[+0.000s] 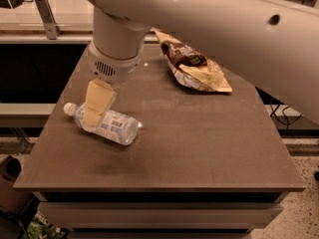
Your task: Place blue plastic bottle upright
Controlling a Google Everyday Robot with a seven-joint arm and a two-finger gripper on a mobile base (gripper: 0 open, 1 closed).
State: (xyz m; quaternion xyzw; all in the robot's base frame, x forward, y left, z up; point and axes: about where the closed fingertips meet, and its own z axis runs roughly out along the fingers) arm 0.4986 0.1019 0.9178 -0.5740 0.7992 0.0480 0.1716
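Tbl [199, 148]: bottle [113, 127] (gripper [92, 118] at it), prob. snack bag [194, 68].

Two loose things show on the one table [199, 148]: one bottle and one bag. The one blue plastic bottle [117, 127] lies on its side near the left edge and bears one white cap [69, 108] and one pale label. The one snack bag [195, 69], brown and cream, lies at the far side of the table. One robot arm [209, 19] reaches in from above. It carries one hand [94, 114], which is low over the bottle's cap-side half.
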